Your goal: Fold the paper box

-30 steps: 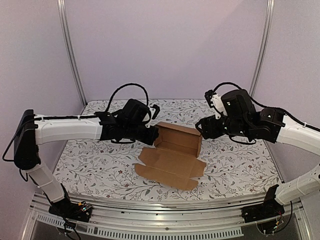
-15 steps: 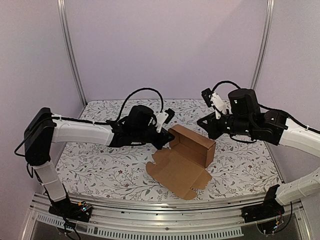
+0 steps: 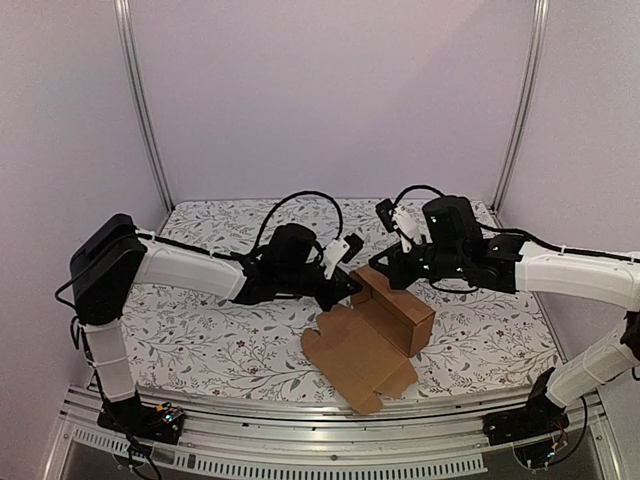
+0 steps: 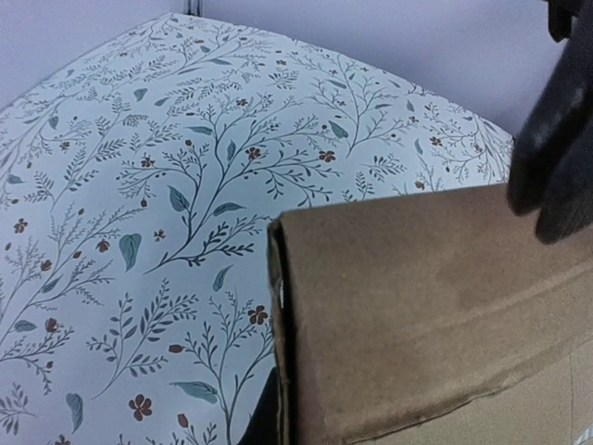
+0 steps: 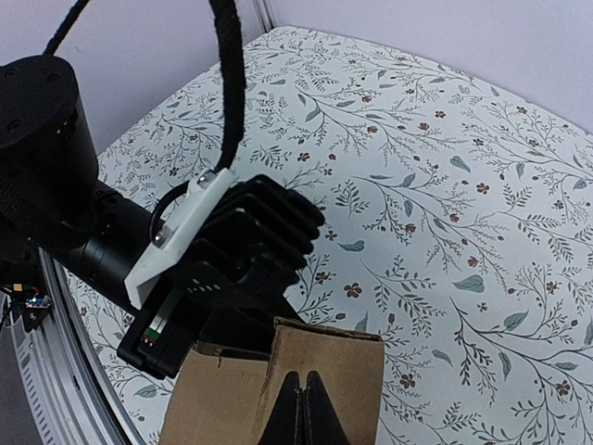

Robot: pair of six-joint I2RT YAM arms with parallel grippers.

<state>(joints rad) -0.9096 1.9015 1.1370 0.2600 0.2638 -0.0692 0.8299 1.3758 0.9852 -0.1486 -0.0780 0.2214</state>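
Top external: high behind the arm bases, facing forward and down across the whole floral table toward the back wall. Left wrist: very close, low over the paper box, facing across the tabletop; right wrist: close above it, looking down. Shared by all three: the box and surrounding cloth.

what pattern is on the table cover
White tablecloth printed with grey-green leafy sprigs and small brown flowers; clearest in the right wrist view.

Both arms reaching inward, left gripper closed, right gripper closed
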